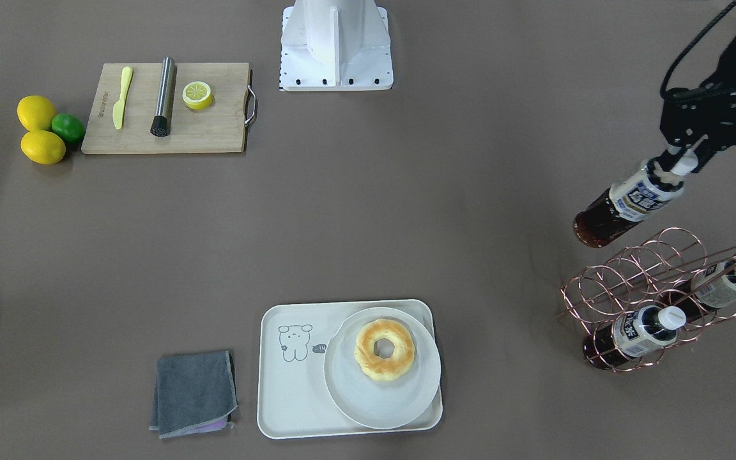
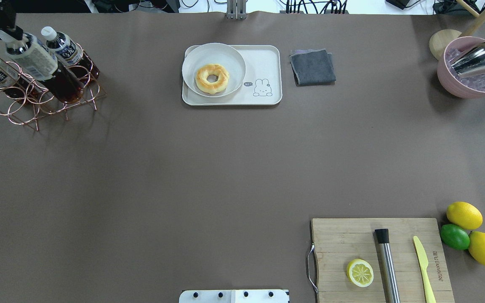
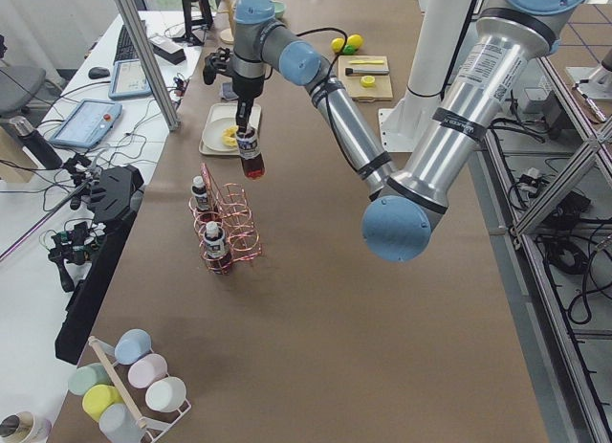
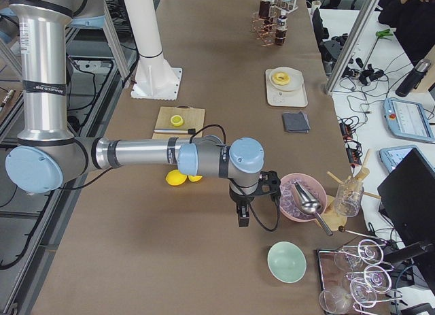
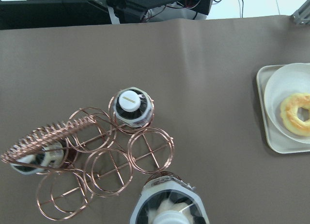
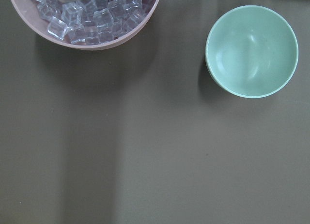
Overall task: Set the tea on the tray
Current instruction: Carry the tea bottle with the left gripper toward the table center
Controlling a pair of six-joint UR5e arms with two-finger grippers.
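Three small bottles of dark reddish-brown drink show at the left arm's end of the surface (image 1: pixel 406 223). One racked bottle (image 1: pixel 639 332) and the other racked bottle (image 1: pixel 726 287) stand in the rings of a copper wire rack (image 5: pixel 48 137), while the third, the tea (image 1: pixel 630 204), hangs in the air close by the rack, touching neither it nor the surface. The left gripper (image 1: pixel 684 160) is closed on the tea's white cap and neck, the bottle hanging cap-up beneath it with its base clear above the rings. The tray (image 1: pixel 298 390) lies well apart from the tea, at the middle of the surface's far edge from the robot. A round white plate (image 1: pixel 374 402) rests on one half of the tray and overlaps its rim, with a ring-shaped bun (image 1: pixel 384 350) on it; the half with the line-drawn animal is bare. A folded grey cloth (image 1: pixel 194 393) lies just beside the tray, not touching it. The right gripper (image 4: pixel 242 220) hangs over the other end of the surface, near a pink bowl of ice (image 4: pixel 299 196) and a pale green bowl (image 6: pixel 252 50) — whether it is open or closed cannot be told. Near the robot's base, a wooden board (image 1: pixel 214 128) carries a lemon half (image 1: pixel 197 94), a steel muddler (image 1: pixel 163 96) and a yellow knife (image 1: pixel 122 97). Two lemons (image 1: pixel 36 112) and a lime (image 1: pixel 68 127) sit in a cluster just beside it.
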